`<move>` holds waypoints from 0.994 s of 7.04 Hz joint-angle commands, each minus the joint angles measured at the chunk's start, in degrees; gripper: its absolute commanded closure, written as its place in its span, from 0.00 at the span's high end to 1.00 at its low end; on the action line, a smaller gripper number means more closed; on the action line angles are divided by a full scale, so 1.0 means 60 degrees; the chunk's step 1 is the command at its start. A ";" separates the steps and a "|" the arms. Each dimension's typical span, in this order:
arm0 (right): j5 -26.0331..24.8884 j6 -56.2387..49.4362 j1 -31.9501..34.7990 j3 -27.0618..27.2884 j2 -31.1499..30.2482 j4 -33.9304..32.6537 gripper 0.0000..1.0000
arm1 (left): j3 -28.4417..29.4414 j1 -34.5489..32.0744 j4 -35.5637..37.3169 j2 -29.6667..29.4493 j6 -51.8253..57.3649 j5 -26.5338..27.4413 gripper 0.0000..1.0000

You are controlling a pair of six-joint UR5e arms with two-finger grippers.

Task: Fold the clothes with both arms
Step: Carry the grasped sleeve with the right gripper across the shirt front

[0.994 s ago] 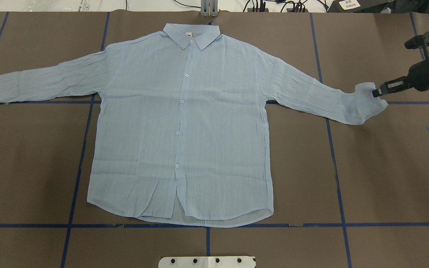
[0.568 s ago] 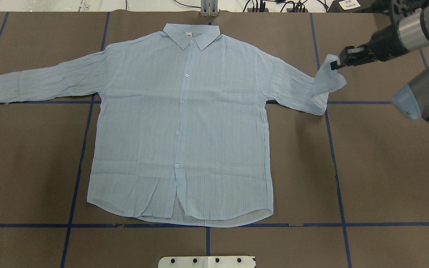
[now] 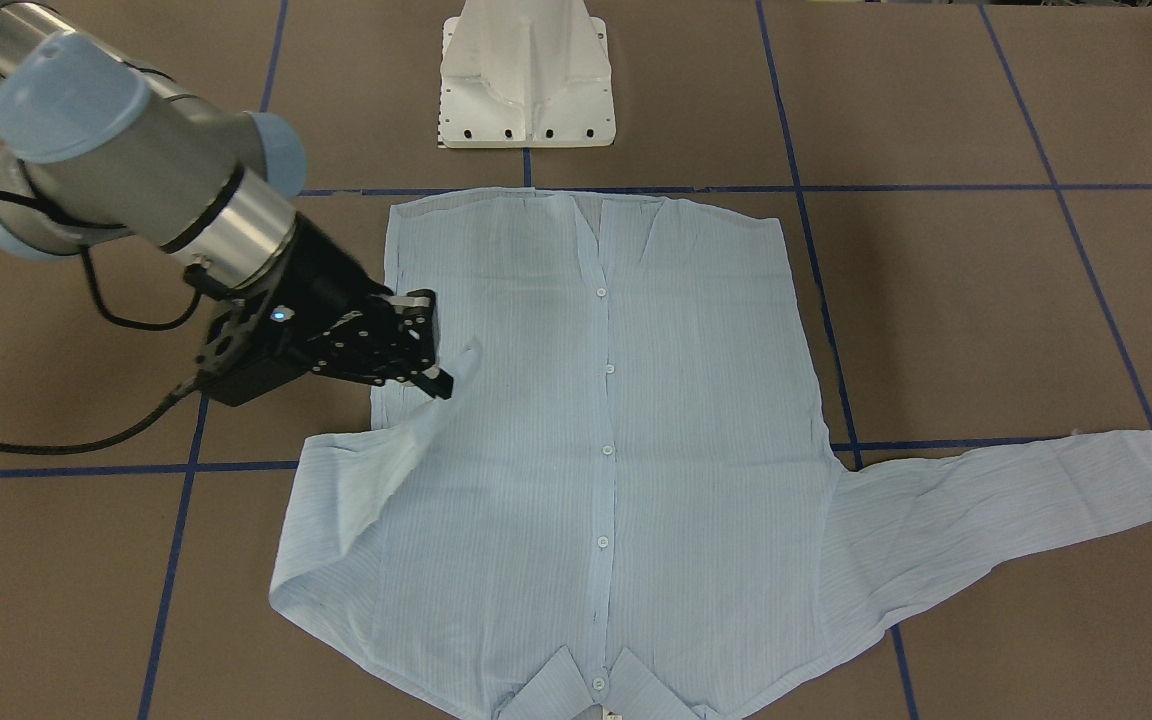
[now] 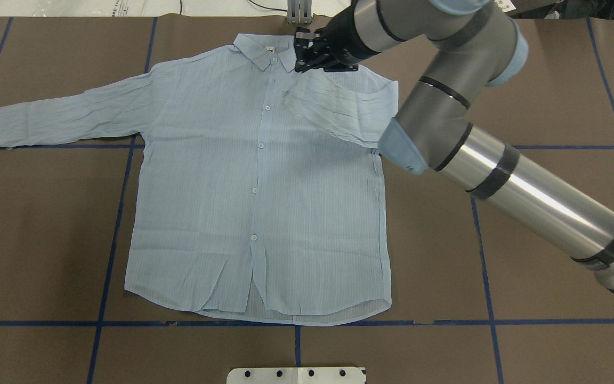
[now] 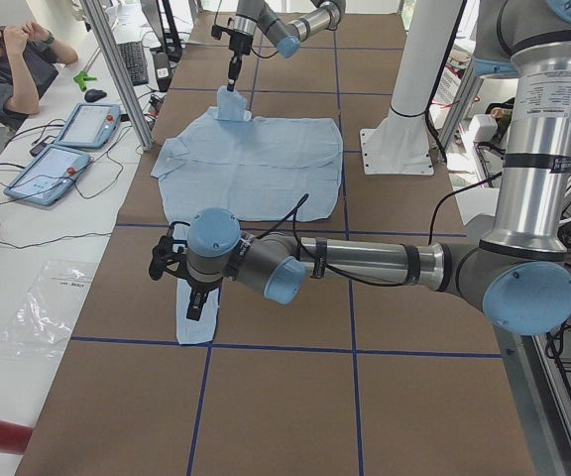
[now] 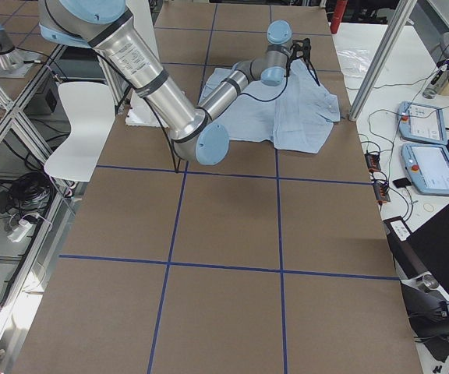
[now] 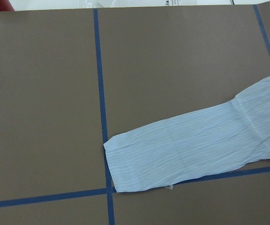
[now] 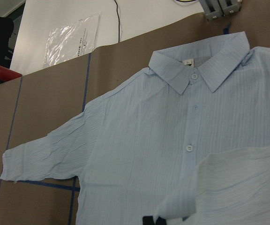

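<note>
Shirt in pale blue lies spread front-up on the brown desk, hem nearest the robot. One sleeve lies outstretched, the left gripper hanging above its cuff, jaws open. Farther off, the right gripper clamps its jaws on the other sleeve, folded across the chest, beside the collar

Left gripper open; shirt collar cropped, front view.
</note>
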 commanded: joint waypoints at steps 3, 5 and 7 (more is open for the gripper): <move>-0.1654 -0.0316 -0.1478 -0.3160 0.2093 -0.0194 0.00 | -0.0019 0.0000 0.0015 -0.0009 -0.0003 0.0005 0.99; -0.1772 -0.1466 -0.1728 -0.4721 0.2732 -0.0209 0.00 | -0.0019 0.0000 0.0000 -0.0009 0.0011 0.0005 0.99; -0.2659 -0.2030 -0.1846 -0.5873 0.4109 -0.0107 0.76 | 0.0010 0.0000 0.0015 -0.0053 0.0011 0.0020 0.99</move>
